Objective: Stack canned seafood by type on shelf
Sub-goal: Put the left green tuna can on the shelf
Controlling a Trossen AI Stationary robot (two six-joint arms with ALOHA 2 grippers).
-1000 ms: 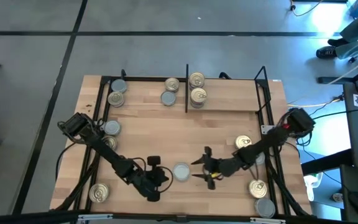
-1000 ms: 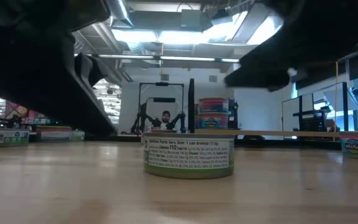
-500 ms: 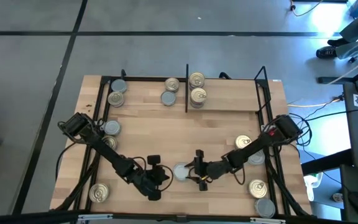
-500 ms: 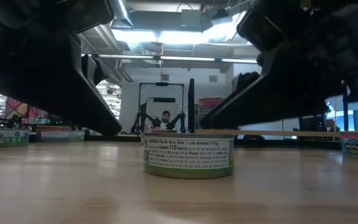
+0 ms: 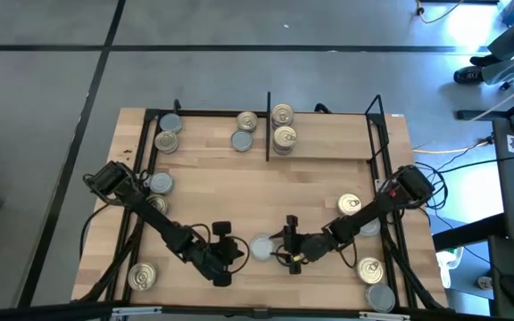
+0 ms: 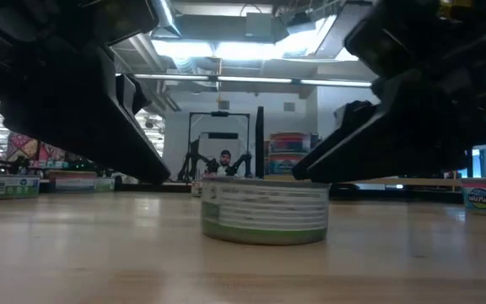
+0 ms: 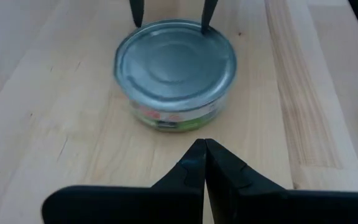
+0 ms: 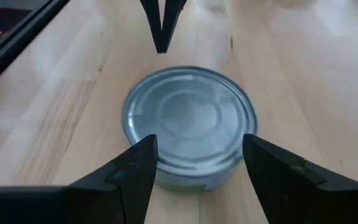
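Observation:
A low can with a plain grey lid [image 5: 261, 247] [image 6: 264, 211] stands flat on the wooden table near its front edge, between my two grippers. My right gripper [image 5: 286, 251] [image 8: 199, 146] is open at the can's right side, with its fingertips at the lid's edge. My left gripper [image 5: 237, 253] [image 7: 204, 149] is shut and points at the can from the left, a short way off it. The shelf [image 5: 328, 147] lies at the far side, with a gold-lidded can [image 5: 284, 136] to the right of its black divider [image 5: 268, 125] and a grey-lidded can [image 5: 242, 140] to its left. My right gripper meets the can at the rim of its lid [image 8: 197, 163] on the side toward the table's right. Both open fingertips [image 8: 143, 155] come slanting down from the right and stand over that rim, not around the can's wall. The can stays flat on the table.
Loose cans lie along the left frame bar [image 5: 161, 183], at the near left [image 5: 141, 276], and at the right [image 5: 349, 205] [image 5: 370, 269]. Black frame bars [image 5: 384, 160] edge the table on both sides. In the low view a person shows far behind the table.
My right gripper has come down and toward the table's left onto the grey-lidded can, its fingers still apart. The can has shifted a little on the table and turned, since its label faces differently in the low view.

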